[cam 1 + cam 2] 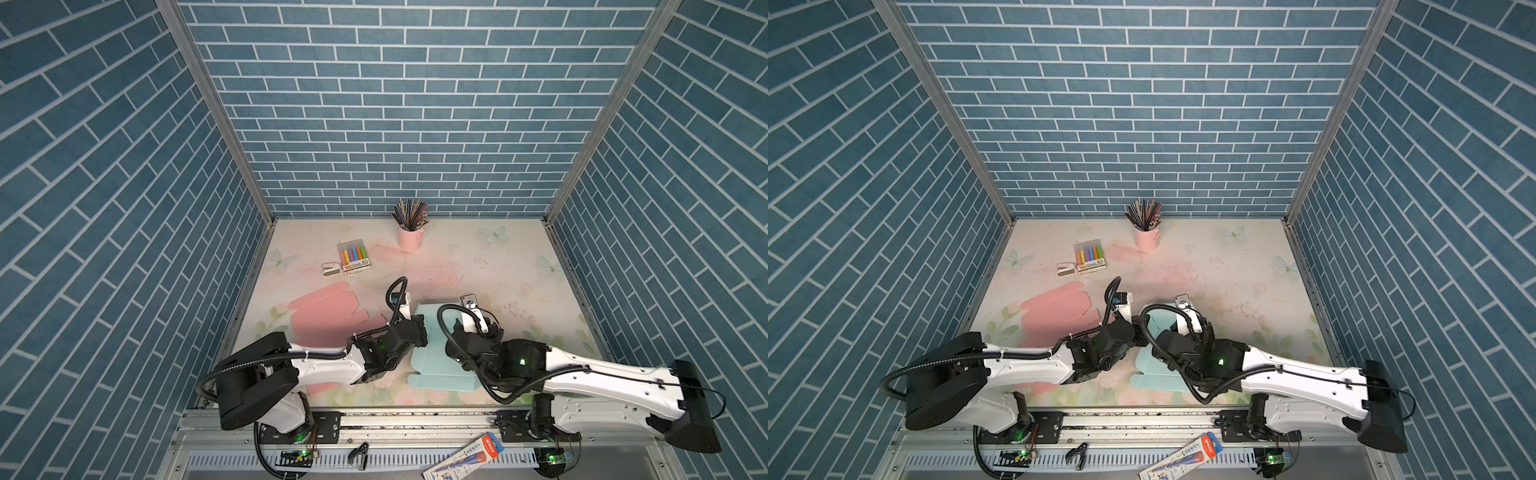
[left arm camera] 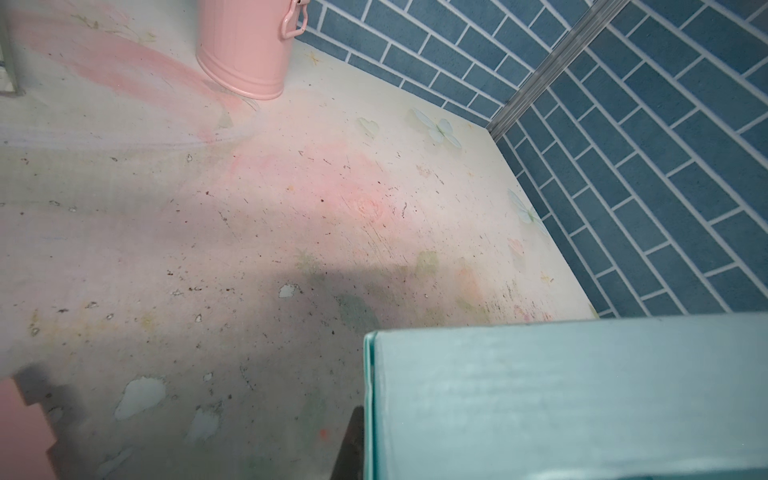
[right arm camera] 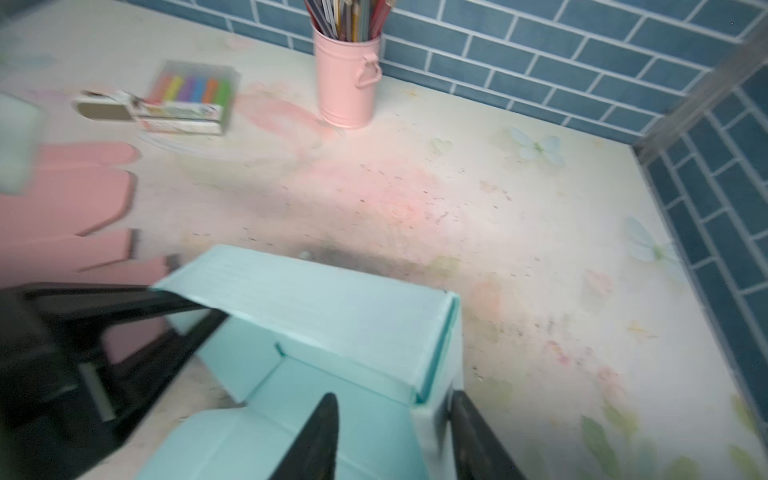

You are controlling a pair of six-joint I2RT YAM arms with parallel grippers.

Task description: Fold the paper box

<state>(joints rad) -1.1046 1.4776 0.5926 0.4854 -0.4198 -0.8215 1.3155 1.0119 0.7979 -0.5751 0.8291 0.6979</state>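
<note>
The teal paper box point(image 1: 432, 368) point(image 1: 1154, 376) lies partly folded at the table's front middle, with its far wall point(image 3: 332, 307) standing up. My left gripper point(image 1: 420, 328) point(image 2: 365, 419) is shut on the left end of that raised wall; one dark finger point(image 2: 353, 440) shows against the teal card point(image 2: 561, 395). In the right wrist view the left gripper's black fingers point(image 3: 183, 303) clamp that corner. My right gripper point(image 3: 395, 399) point(image 1: 459, 332) is open, astride the right side wall, one finger inside the box and one outside.
A flat pink box blank point(image 1: 320, 311) lies left of the teal box. At the back stand a pink cup of pencils point(image 1: 409, 237), a marker pack point(image 1: 354, 257) and a small white box point(image 1: 331, 269). Blue brick walls enclose three sides.
</note>
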